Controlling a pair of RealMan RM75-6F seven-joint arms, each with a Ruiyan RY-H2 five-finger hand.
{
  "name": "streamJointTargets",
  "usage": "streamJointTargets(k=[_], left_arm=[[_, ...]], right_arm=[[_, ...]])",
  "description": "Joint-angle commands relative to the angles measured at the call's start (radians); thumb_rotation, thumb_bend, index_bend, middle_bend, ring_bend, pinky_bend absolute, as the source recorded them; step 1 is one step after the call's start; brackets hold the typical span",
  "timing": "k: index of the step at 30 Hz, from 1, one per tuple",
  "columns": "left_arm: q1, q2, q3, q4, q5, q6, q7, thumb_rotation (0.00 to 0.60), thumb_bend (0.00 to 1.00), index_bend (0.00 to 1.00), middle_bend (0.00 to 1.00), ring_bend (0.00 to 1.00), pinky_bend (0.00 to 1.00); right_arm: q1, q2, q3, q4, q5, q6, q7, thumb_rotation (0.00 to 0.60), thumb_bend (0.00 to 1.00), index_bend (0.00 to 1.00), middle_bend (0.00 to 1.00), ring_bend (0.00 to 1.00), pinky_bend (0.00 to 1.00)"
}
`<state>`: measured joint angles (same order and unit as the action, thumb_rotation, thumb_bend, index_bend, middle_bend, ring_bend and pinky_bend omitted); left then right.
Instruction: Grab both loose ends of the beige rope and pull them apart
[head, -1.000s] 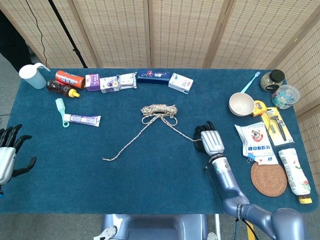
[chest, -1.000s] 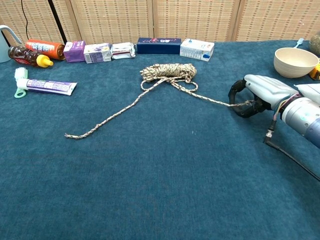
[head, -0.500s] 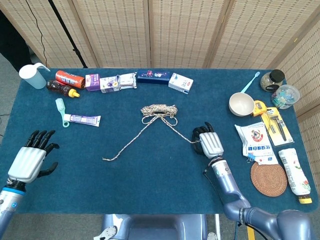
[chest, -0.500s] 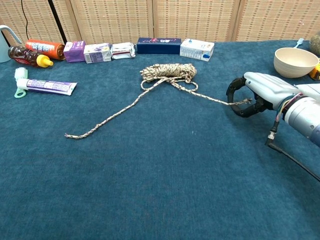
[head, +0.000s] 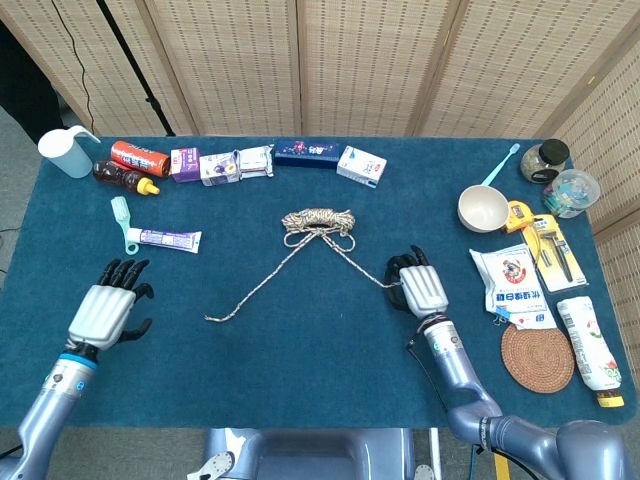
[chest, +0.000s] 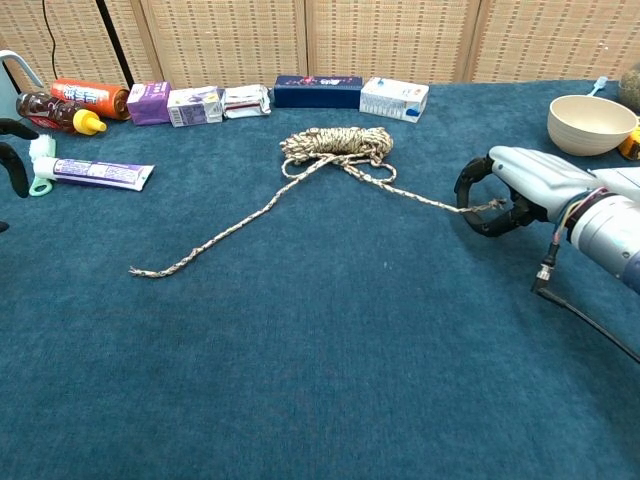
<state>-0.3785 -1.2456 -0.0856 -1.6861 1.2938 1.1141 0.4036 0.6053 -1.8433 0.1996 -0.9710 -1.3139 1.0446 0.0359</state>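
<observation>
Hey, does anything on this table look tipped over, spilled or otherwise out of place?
Nothing is spilled or damaged. The only oddity: the red bottle and brown bottle at the back left lie on their sides, as does the white bottle at the right edge.

We note a matt blue cloth-covered table (head: 300, 350), a rough braided beige rope (head: 318, 221), a woven round brown coaster (head: 537, 356), a glossy cream bowl (head: 482, 208).
</observation>
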Motion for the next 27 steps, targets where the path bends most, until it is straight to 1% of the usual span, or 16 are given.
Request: streamJointTargets(k=[1,7,15,27], left_arm=[[-0.030,-0.040,-0.008,0.023,-0.019,-0.027,0.021,0.487,0.30,0.41,0.09,0.05,0.00],[-0.071,-0.107,-0.001,0.077,-0.033,-0.067,0.049,0.487,0.30,0.42,0.09,0.05,0.00],[-0.099,-0.186,0.015,0.123,-0.031,-0.081,0.068,0.487,0.30,0.42,0.09,0.05,0.00],[-0.125,-0.264,0.029,0.189,-0.035,-0.088,0.098,0.485,0.30,0.43,0.10,0.05,0.00]], right_arm=[[0.001,0.001,0.001,-0.003,0.001,0.000,-0.004,0.600,0.51,0.59,0.31,0.23,0.05],[0.001,0.002,0.003,-0.006,0.005,-0.003,-0.010,0.600,0.52,0.59,0.31,0.23,0.06],[0.003,0.001,0.004,-0.011,0.011,-0.012,-0.012,0.600,0.52,0.59,0.31,0.23,0.06],[0.005,-0.003,0.004,-0.008,0.014,-0.020,-0.009,0.600,0.52,0.60,0.32,0.23,0.05]])
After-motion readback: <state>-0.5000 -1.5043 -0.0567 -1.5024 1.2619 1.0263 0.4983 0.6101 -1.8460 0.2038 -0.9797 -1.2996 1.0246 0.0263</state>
